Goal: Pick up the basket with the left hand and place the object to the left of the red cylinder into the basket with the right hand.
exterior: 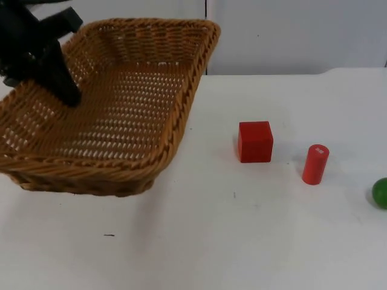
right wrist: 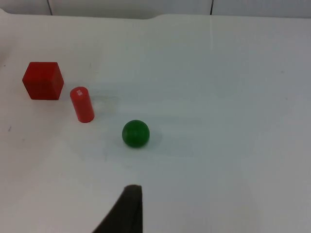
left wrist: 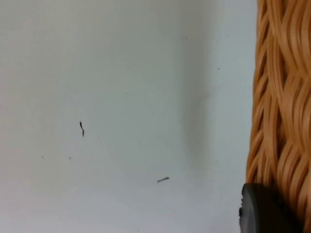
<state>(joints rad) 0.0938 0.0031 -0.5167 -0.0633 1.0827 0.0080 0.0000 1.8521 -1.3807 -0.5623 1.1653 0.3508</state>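
Fingers (exterior: 63, 90) of left arm grip lifted basket (exterior: 121, 121); right wrist view shows green ball (right wrist: 135, 133).

No writing, brand, number or sign can be read anywhere. The only mark of that kind is a small white patch near the top end of the red cylinder (exterior: 315, 164), seen from above and again from the right wrist camera (right wrist: 82, 104); it may be a label or print, but its characters are too small to make out. The red cube (exterior: 254, 142) just beside it has plain faces.
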